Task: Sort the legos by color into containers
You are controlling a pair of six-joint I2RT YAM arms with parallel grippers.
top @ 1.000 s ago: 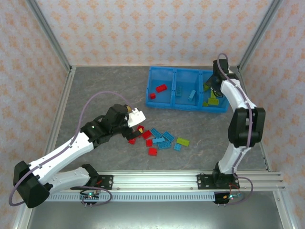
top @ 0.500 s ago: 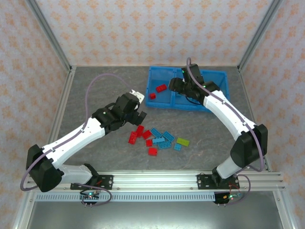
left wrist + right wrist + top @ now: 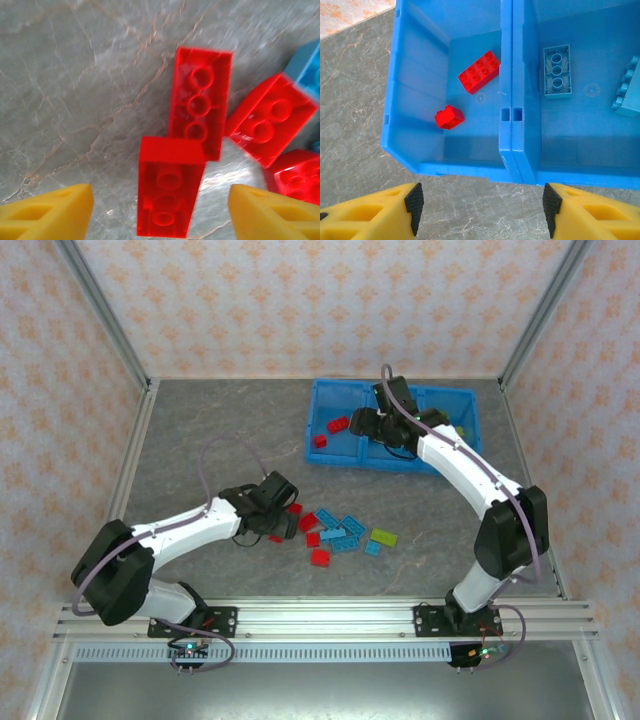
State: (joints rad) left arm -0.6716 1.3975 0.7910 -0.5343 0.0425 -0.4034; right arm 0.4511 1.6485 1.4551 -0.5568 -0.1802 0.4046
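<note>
1 red brick (image 3: 170, 187) was seen lying straight between the yellow fingers (image 3: 50, 212) of the left gripper (image 3: 161, 195). The fingers were spread, with bare table (image 3: 75, 75) showing on either side of the brick, and nothing was pinched. A second red brick (image 3: 200, 102) lay just beyond it, apparently touching its far end, and 2 more red ones (image 3: 270, 120) lay off on the right finger's side.

The brick was judged light, rigid and smooth-walled, so a slip or a twist could be expected if it were caught by a corner. It would best be taken across its narrow width, on the 2 long flat sides, near mid-length.

The right gripper (image 3: 481, 205) was likewise spread and empty above the near wall of the blue tray (image 3: 465, 167). Ahead of its left finger, the end compartment (image 3: 420, 100) held 2 red bricks (image 3: 479, 71); ahead of its right finger lay light blue ones (image 3: 556, 70).
</note>
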